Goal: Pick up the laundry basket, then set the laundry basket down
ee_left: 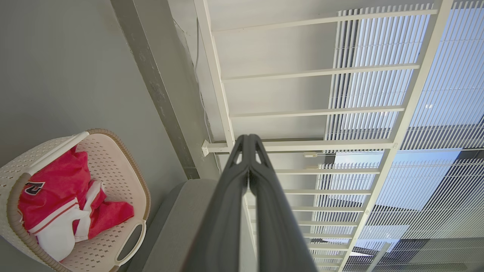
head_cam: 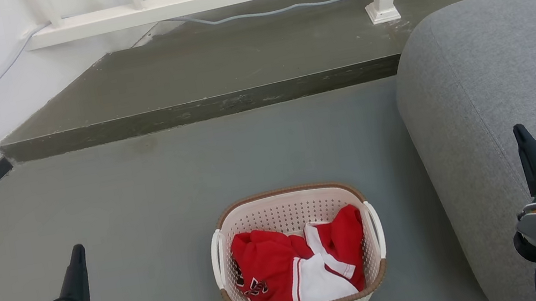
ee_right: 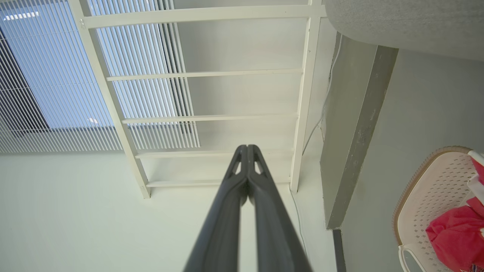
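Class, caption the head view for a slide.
Laundry basket of red clothes on floor between left pincer and right pincer, both shut.

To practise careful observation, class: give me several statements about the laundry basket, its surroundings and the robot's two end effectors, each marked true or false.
1. The laundry basket stands on the grey floor. True.
2. The basket is empty. False: a red and white garment lies in it.
3. The left end effector grips the basket. False: it is shut on nothing, apart from the basket.
4. A grey upholstered seat stands to the robot's right of the basket. True.
5. The right end effector is open. False: its fingers are shut together.
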{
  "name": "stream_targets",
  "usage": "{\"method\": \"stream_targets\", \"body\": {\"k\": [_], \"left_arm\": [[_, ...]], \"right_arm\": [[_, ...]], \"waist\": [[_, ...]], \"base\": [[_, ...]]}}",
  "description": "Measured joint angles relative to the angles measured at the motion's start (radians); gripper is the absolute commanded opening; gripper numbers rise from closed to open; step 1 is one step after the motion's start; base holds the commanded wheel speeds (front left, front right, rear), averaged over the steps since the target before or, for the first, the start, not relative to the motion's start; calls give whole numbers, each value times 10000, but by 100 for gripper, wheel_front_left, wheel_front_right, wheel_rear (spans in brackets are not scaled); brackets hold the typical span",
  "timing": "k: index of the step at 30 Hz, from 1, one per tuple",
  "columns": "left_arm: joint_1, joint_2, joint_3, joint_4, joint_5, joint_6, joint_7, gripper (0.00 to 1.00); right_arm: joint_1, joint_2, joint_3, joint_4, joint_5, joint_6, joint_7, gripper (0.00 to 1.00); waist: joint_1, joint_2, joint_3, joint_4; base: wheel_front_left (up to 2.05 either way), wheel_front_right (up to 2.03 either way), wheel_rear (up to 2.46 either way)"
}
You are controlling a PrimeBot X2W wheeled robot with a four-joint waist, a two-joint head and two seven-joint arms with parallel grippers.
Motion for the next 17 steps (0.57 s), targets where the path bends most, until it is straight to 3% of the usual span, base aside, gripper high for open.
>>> {"method": "stream_targets", "body": {"k": [17], "left_arm": [[0,0,2,0,0,0,10,0]], "right_arm": [[0,10,-6,-2,0,0,0,0]], "waist": [[0,0,0,0]], "base": [[0,0,0]]}}
